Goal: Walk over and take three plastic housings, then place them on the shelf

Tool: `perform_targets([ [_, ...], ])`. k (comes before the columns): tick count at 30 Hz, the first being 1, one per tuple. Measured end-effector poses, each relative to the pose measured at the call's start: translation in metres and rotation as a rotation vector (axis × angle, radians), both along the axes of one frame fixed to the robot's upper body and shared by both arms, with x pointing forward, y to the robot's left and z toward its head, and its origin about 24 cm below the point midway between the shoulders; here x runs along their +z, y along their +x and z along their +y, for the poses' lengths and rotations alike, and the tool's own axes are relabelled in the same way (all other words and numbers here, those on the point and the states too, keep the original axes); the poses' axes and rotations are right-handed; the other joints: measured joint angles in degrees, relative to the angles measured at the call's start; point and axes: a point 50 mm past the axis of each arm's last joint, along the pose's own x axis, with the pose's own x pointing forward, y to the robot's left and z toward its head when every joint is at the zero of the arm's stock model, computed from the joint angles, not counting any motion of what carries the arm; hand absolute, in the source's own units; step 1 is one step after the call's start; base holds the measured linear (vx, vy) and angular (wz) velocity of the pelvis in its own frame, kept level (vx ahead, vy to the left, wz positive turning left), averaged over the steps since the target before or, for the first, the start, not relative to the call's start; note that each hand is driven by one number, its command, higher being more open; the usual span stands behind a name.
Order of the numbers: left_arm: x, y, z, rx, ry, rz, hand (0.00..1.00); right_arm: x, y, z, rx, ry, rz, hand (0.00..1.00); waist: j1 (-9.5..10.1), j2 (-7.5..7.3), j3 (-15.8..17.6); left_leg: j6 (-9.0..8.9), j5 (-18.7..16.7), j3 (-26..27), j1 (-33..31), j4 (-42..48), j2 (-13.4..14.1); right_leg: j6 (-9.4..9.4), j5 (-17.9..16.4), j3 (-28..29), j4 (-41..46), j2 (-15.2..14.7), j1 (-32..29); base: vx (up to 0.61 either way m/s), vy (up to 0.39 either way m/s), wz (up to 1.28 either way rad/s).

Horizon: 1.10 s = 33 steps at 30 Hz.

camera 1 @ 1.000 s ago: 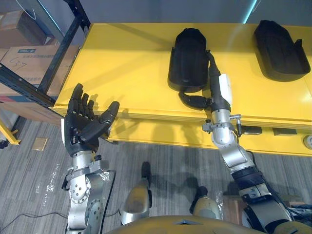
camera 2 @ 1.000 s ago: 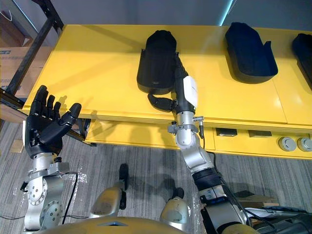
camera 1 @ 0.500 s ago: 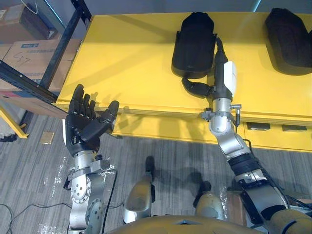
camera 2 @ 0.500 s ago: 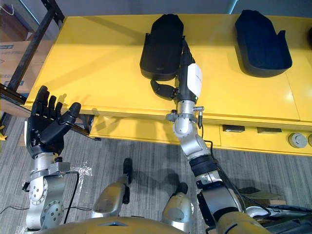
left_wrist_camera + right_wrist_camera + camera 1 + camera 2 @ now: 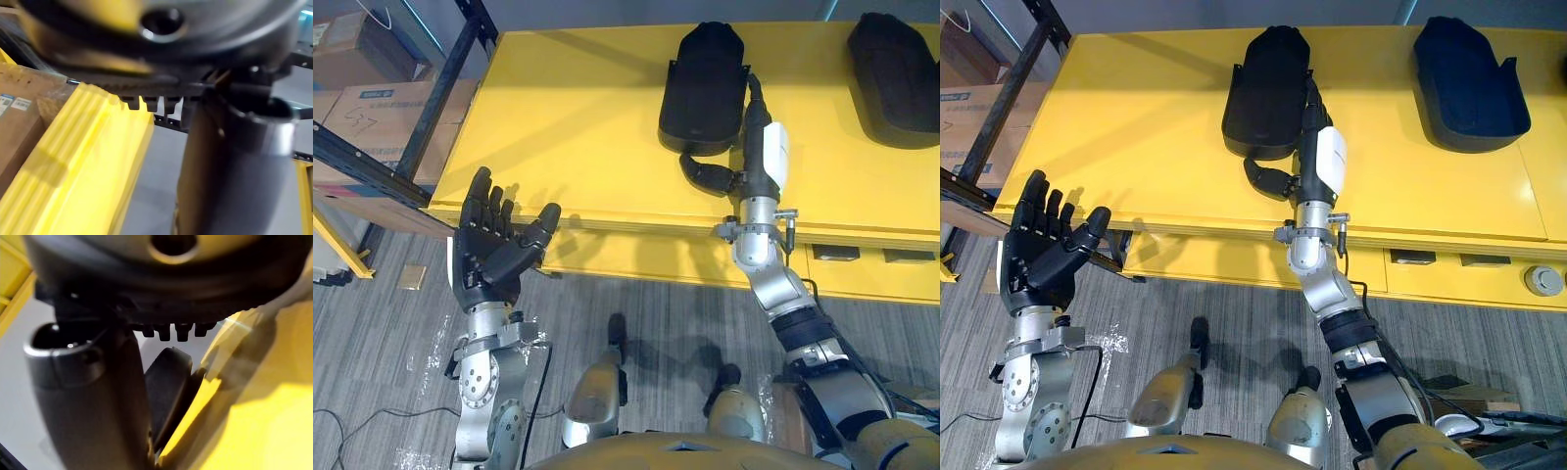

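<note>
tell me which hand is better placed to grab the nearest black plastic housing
Right. The right hand lies on the yellow table beside the black plastic housing; the left hand is open off the table's corner.

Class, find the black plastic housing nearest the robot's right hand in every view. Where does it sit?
Left eye view: housing, top centre on the yellow table.
Right eye view: housing, top centre, slightly further left.
Right wrist view: probably the dark rounded shape past the right hand.
Left wrist view: housing not in view.
Shared landmark: the yellow table.
</note>
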Motion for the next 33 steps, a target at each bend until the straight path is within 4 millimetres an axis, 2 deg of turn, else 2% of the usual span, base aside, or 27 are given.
perform_targets([
  [3,-0.002,-0.002,0.001,0.003,0.001,0.01,1.0,-0.005,-0.027,-0.004,0.005,0.016,-0.035,1.0,-0.17,-0.28,-0.12,0.27,-0.69,1.72,1.56,-0.01,0.22,0.26,1.72,1.09,-3.86,0.88,2.19,0.08,-0.047,-0.28],
  [5,-0.002,-0.002,0.001,0.001,0.003,0.011,1.0,-0.008,-0.045,-0.01,0.0,0.042,-0.051,1.0,-0.79,-1.07,-1.23,0.18,-1.03,3.3,2.05,-0.01,0.4,0.75,3.6,2.33,-6.47,1.41,3.14,0.11,-0.036,-0.37],
  [8,-0.002,-0.002,0.0,-0.015,0.009,0.005,1.0,-0.008,-0.061,-0.018,-0.03,0.104,-0.084,1.0,-2.42,-3.3,-2.85,-0.24,-1.75,5.11,3.58,-0.04,0.93,0.78,4.23,3.73,-8.31,2.01,4.28,0.06,-0.035,-0.29],
  [10,-0.001,-0.001,-0.004,-0.039,0.011,-0.004,1.0,-0.006,-0.07,-0.024,-0.044,0.12,-0.114,1.0,-3.37,-4.21,-4.59,-0.58,-2.33,5.83,4.58,-0.08,1.16,0.66,4.2,4.25,-8.68,2.22,4.94,0.05,-0.05,-0.22],
  [15,0.002,0.003,-0.009,-0.08,0.013,-0.02,1.0,-0.003,-0.084,-0.025,-0.024,0.174,-0.154,1.0,-4.05,-3.91,-8.16,-0.62,-3.0,7.47,5.92,-0.26,1.34,0.62,4.15,5.58,-8.92,2.24,5.26,-0.01,-0.011,-0.17],
  [17,0.003,0.004,-0.01,-0.093,0.019,-0.027,1.0,-0.008,-0.087,-0.025,-0.017,0.229,-0.129,1.0,-4.04,-3.85,-9.22,-0.81,-3.2,8.26,6.7,-0.27,1.58,0.56,4.14,6.17,-9.21,2.46,5.64,-0.03,-0.012,-0.16],
  [21,0.003,0.004,-0.011,-0.14,0.031,-0.037,1.0,-0.03,-0.099,-0.039,-0.013,0.441,-0.007,1.0,-4.44,-4.06,-11.12,-1.25,-3.88,9.83,7.61,-0.28,2.2,-0.07,4.36,7.85,-10.14,3.09,5.37,-0.08,-0.014,-0.22],
  [25,0.017,0.001,-0.017,-0.199,0.048,-0.116,1.0,-0.057,-0.118,-0.053,-0.122,0.585,0.101,1.0,-5.26,-5.04,-12.27,-1.69,-4.54,14.75,8.66,-0.26,3.11,-0.48,5.15,12.97,-10.65,3.97,3.03,-0.01,0.004,-0.56],
  [27,0.02,0.0,-0.021,-0.229,0.029,-0.139,1.0,-0.069,-0.133,-0.068,-0.218,0.664,0.137,1.0,-6.58,-5.33,-12.65,-2.06,-5.28,18.36,10.33,-0.24,3.49,-0.74,5.9,16.71,-10.67,4.53,2.04,0.03,-0.006,-0.88],
  [30,0.019,0.001,-0.026,-0.243,0.008,-0.133,1.0,-0.079,-0.157,-0.088,-0.333,0.667,0.168,1.0,-9.32,-5.4,-12.86,-2.89,-6.64,24.21,13.43,-0.1,4.17,-0.72,6.51,22.5,-10.81,5.75,1.11,0.06,0.01,-1.13],
  [33,0.018,0.005,-0.037,-0.263,-0.026,-0.117,1.0,-0.071,-0.184,-0.101,-0.375,0.687,0.15,1.0,-12.54,-5.37,-13.08,-4.41,-8.1,30.06,16.63,-0.06,5.44,-1.13,7.74,27.87,-12.5,7.9,1.0,0.1,-0.021,-1.03],
])
